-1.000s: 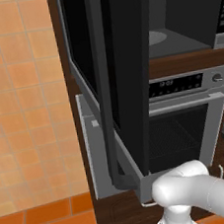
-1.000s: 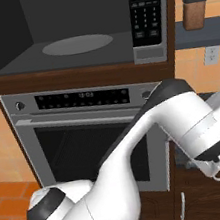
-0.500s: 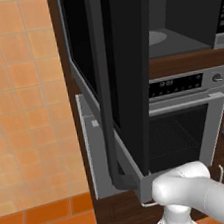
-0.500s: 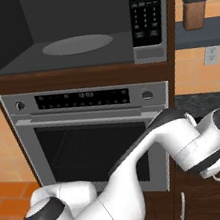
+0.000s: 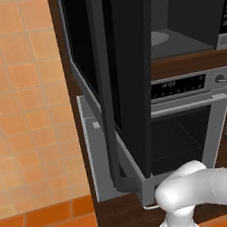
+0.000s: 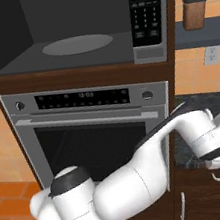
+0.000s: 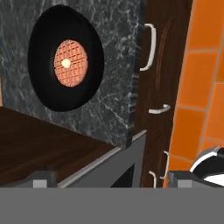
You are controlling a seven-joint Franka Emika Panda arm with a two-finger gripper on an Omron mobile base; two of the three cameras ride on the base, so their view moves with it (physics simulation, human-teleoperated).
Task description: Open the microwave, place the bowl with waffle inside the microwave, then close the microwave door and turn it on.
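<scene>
From my hand camera the gripper [image 7: 109, 181] has its fingers spread wide apart with nothing between them. Ahead of the gripper and off to its left lies the bowl [image 7: 65, 64], black and shallow, resting on the dark marbled surface [image 7: 116, 65]. The waffle [image 7: 70, 63] sits in the middle of the bowl, a pale dab at its centre. To the gripper's right in that view I see dark wood cabinet fronts [image 7: 162, 78] with pale handles. On the base cameras, the microwave door [image 5: 126, 78] is swung open to the left. The microwave [image 6: 83, 30] cavity shows its round turntable [image 6: 77, 44], with the oven [image 6: 92, 130] below it.
</scene>
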